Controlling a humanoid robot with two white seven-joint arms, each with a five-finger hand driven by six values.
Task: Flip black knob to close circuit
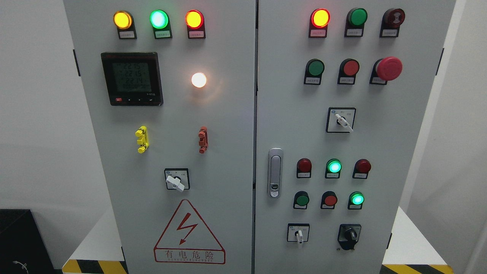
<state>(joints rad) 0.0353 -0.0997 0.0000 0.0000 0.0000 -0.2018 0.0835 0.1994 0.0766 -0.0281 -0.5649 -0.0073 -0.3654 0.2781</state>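
The black knob (349, 236) sits low on the right door of the grey cabinet (228, 133), at about 5 o'clock from the door handle (275, 173), just right of a white selector switch (299, 234). Its pointer is angled toward 5 o'clock. Above it, at 12 o'clock, glows a green lamp (357, 199). Neither robot hand shows anywhere, so I cannot tell how the fingers stand.
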